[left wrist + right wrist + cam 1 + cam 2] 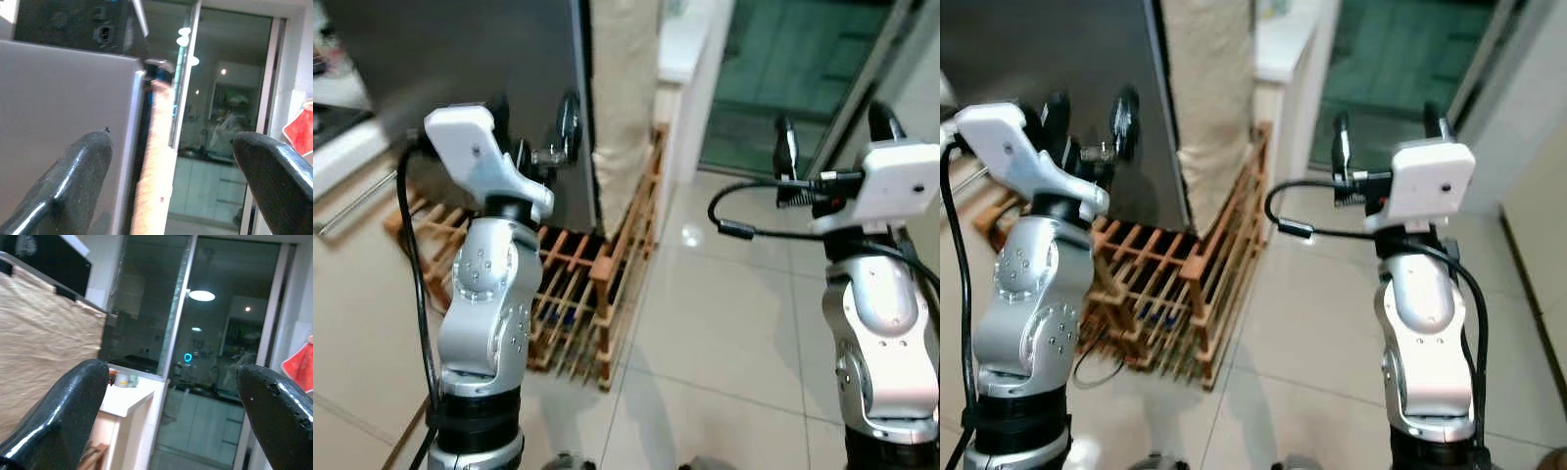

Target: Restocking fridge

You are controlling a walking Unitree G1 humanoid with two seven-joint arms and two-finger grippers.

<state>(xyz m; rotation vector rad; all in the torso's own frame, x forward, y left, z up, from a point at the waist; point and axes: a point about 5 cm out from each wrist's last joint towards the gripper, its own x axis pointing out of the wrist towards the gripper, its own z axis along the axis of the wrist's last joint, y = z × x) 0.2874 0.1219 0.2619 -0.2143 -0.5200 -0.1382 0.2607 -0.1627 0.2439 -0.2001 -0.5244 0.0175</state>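
The fridge [480,59] stands at the back left with its grey steel door closed. My left gripper [534,122] is raised in front of the door's right edge, open, with nothing between its fingers [570,122]. In the left wrist view the grey door [63,112] lies just beyond the left gripper [171,161]. My right gripper [834,132] is held up at the right, away from the fridge and over the tiled floor. It is open and empty too, and in the right wrist view its fingertips [63,411] frame a dark glass door.
A wooden slatted rack [597,264] lies on the floor against the fridge's foot. A beige cloth-covered upright [625,98] stands just right of the door, then a white counter [680,39] and a glass sliding door [793,69]. Pale tiled floor [724,323] spreads ahead.
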